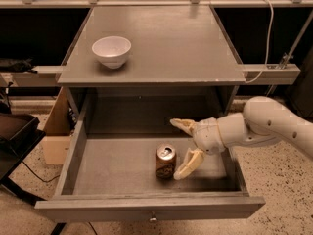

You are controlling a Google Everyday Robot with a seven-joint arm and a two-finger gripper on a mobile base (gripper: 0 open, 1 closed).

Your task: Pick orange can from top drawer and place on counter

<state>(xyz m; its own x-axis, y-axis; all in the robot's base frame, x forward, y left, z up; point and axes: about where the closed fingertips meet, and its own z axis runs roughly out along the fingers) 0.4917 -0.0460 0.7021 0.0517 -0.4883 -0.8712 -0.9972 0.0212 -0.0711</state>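
The orange can (165,161) stands upright on the floor of the open top drawer (146,207), near its middle front. My gripper (184,147) is inside the drawer just right of the can, reaching in from the right on a white arm. It is open: one finger (182,125) points back-left above the can, the other (188,164) lies close beside the can's right side, perhaps touching it. The grey counter (171,38) is above the drawer.
A white bowl (111,51) sits on the counter's left side. A cardboard box (56,131) and dark equipment stand on the floor to the left. A rail and cable run at the right behind the counter.
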